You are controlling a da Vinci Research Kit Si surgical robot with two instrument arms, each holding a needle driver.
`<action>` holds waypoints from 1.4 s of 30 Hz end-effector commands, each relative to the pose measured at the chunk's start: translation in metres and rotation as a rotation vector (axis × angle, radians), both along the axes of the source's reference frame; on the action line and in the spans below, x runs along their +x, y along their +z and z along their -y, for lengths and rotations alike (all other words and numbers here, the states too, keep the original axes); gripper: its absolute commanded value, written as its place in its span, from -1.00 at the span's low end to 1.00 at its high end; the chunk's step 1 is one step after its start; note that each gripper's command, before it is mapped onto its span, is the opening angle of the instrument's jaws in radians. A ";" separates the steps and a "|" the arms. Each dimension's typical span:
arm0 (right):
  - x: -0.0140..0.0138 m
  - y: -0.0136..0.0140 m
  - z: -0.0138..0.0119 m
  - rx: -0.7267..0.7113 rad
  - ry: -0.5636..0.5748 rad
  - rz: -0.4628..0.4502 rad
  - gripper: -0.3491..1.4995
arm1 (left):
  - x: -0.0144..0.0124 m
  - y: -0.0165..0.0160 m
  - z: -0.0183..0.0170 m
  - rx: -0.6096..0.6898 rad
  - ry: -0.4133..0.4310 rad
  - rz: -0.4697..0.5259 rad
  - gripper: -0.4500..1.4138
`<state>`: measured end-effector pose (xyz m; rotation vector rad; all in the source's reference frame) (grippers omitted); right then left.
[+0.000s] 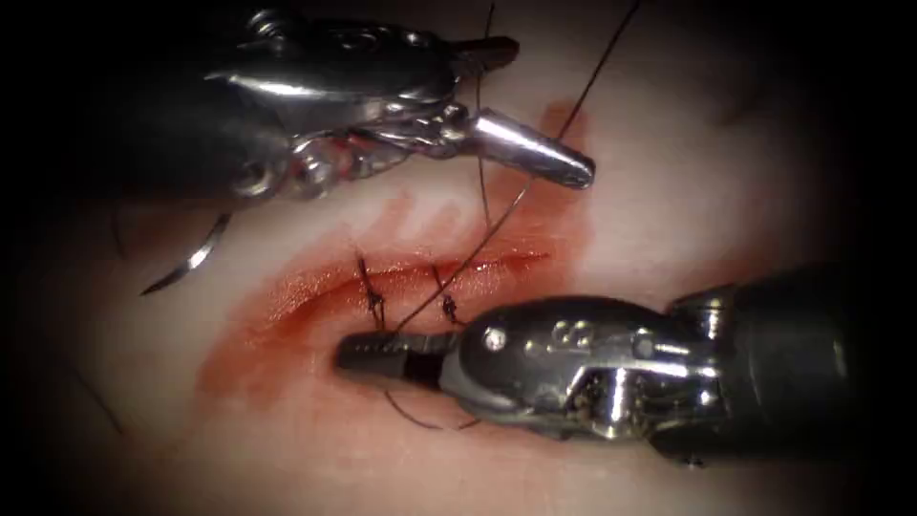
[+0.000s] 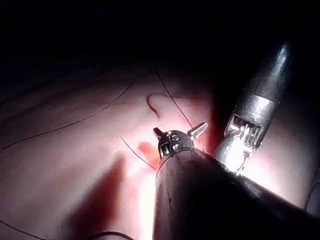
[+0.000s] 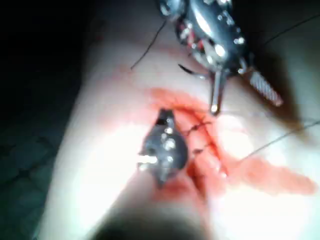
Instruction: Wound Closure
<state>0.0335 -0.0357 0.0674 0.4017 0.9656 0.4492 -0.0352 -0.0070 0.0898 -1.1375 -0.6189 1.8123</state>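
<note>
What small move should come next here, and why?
Probably close the left tool on the thread: its jaws are open, holding nothing, with a strand between them. The right tool seems shut on thread beside the cut; the needle lies free on the tissue, left.

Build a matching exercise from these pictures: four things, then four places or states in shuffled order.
Things:
1. needle
2. left tool
3. right tool
4. stitches

Places or states:
A. shut on the thread
B. across the cut
C. lying free on the tissue, left of the cut
D. open, holding nothing

Pairs: 1-C, 2-D, 3-A, 4-B.
</note>
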 end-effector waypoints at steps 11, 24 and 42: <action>0.0017 -0.0002 0.0012 -0.043 -0.046 0.016 -1.00 | -0.0011 0.0031 -0.0010 0.052 -0.011 -0.031 0.60; 0.0020 0.0002 0.0017 -0.067 -0.075 0.032 -1.00 | -0.0013 0.0028 -0.0022 0.061 -0.008 -0.023 0.48; 0.0023 0.0003 0.0020 -0.093 -0.108 0.048 -1.00 | -0.0024 0.0031 -0.0030 0.094 0.042 0.022 0.30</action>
